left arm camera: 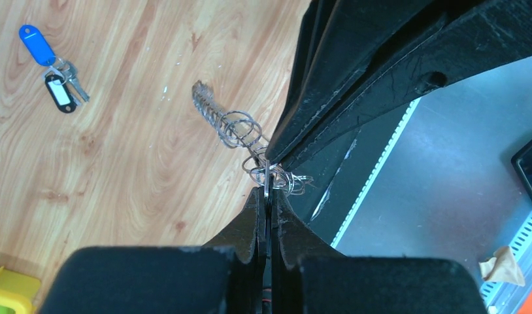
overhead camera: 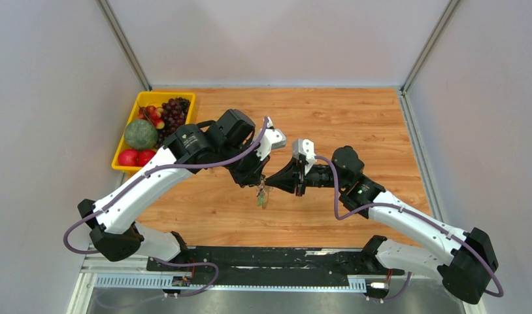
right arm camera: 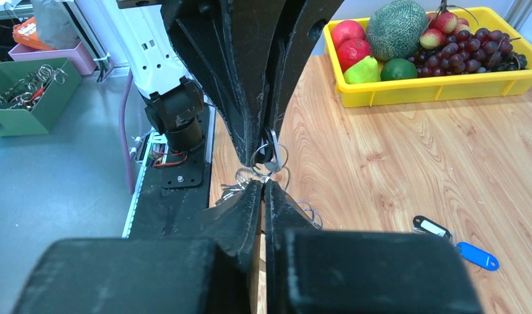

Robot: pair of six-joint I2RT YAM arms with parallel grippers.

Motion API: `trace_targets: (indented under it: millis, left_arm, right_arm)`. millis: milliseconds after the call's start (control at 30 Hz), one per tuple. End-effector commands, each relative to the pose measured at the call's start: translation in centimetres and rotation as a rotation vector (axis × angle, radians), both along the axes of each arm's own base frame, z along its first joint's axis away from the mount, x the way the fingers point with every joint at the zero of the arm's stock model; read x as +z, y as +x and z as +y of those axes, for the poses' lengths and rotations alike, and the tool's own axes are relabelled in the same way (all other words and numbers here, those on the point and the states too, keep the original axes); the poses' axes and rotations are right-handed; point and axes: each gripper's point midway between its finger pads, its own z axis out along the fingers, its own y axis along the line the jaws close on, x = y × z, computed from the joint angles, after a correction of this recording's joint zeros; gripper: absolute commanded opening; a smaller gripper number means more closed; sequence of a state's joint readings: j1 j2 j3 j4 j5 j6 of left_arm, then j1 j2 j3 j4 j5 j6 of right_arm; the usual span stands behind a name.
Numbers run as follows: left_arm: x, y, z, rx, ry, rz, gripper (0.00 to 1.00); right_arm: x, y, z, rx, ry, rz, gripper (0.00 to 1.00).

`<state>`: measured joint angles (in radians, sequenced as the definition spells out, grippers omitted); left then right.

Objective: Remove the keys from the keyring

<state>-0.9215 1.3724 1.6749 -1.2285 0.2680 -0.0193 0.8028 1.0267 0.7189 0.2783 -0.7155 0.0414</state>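
The keyring (left arm camera: 232, 128), a silvery chain of wire loops, hangs above the table between both grippers, and its green tag (overhead camera: 261, 197) dangles below. My left gripper (left arm camera: 268, 188) is shut on a loop at one end. My right gripper (right arm camera: 263, 183) is shut on the loops too, tip to tip with the left gripper (right arm camera: 268, 149). In the top view they meet over the table's middle, the left gripper (overhead camera: 261, 183) beside the right gripper (overhead camera: 272, 182). A blue-headed key (left arm camera: 36, 44) and a black-and-white-headed key (left arm camera: 59, 93) lie together on the wood, also seen in the right wrist view (right arm camera: 478, 256).
A yellow fruit tray (overhead camera: 193, 111) stands at the back left. A green box (right arm camera: 28, 111) of spare rings and a pink box (right arm camera: 61, 55) sit off the table. The black base rail (overhead camera: 270, 261) runs along the near edge.
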Motion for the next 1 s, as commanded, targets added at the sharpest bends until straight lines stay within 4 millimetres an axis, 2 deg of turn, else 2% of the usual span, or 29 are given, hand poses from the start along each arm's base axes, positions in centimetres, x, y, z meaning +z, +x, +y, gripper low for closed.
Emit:
trace_targets:
  millis: [0,267,700,967]
  left_arm:
    - [2.8,0.9,-0.4,0.028,-0.086,-0.093,0.0]
    - [1.9,1.3,0.2,0.053,-0.056,-0.105,0.0]
    - [0.5,0.9,-0.9,0.01,-0.08,-0.072,0.0]
    - [0.5,1.4,-1.1,0.003,-0.093,-0.11,0.0]
  right_arm:
    - [0.6,-0.9,-0.2,0.028,0.009,-0.024,0.0]
    - [1.4,-1.7,-1.1,0.026,0.035,-0.038,0.0]
    - [2.7,-2.9,-2.0,0.042,0.071,-0.065,0.0]
    - [3.0,-3.6,-2.3,0.064,0.081,-0.069,0.0]
